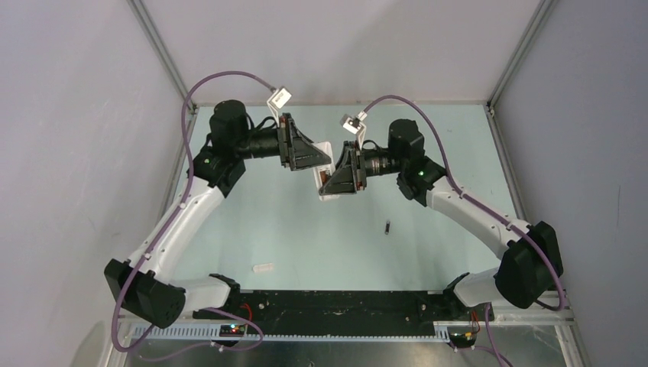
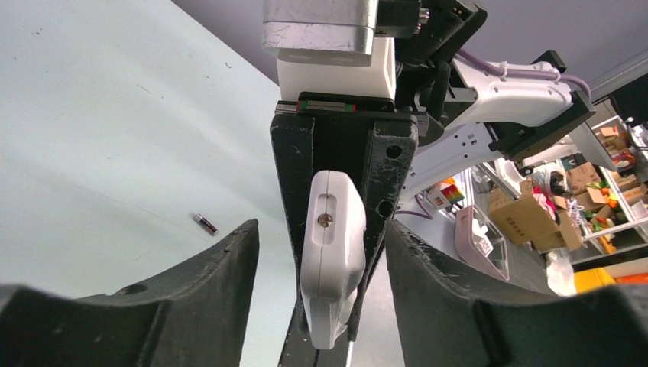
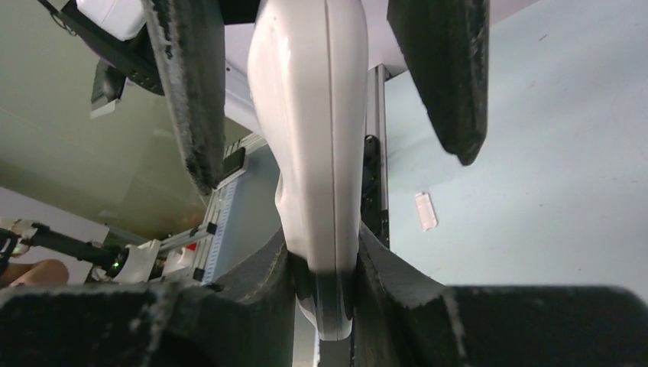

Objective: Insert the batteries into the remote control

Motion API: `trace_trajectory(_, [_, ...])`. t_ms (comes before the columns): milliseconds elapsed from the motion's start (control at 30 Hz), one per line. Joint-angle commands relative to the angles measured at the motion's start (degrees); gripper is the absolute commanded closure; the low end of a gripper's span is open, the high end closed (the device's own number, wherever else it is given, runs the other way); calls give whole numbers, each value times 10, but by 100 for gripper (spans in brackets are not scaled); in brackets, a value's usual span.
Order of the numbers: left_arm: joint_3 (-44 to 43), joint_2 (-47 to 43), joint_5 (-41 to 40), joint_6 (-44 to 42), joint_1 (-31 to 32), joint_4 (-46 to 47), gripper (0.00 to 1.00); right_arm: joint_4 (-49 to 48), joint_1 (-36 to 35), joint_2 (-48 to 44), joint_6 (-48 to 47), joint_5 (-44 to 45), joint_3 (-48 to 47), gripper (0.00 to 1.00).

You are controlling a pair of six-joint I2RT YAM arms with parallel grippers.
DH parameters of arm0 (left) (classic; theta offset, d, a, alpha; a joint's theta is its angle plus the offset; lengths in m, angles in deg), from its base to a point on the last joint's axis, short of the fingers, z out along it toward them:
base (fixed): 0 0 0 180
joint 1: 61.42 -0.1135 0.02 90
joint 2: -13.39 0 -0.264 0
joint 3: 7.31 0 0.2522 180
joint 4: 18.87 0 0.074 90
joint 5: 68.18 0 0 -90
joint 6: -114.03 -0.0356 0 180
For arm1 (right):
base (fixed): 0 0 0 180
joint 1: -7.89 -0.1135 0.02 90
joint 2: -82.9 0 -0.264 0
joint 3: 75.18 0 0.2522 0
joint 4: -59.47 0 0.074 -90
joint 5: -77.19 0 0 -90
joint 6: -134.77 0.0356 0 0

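Aloft, the remote (image 2: 332, 245) was clamped by the right fingers (image 3: 393, 287), left fingers (image 2: 214, 287) open around it, probably a handover to expose its back.

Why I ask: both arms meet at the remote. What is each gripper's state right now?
Left gripper: open, clear of the remote control.
Right gripper: closed, holding the remote control.
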Motion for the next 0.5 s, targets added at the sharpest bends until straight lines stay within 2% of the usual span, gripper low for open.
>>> trace_trajectory(0, [16,-33,-5,-33,-3,18,34,84,3,-7,-74,-55,-39,92])
trace_trajectory(267, [37,-36,33,-55,-4,14,33,265,2,6,-172,-122,-64,95])
trace_trajectory(467, [52,-26,78,-55,0,13,33,356,-6,17,-222,-115,-70,96])
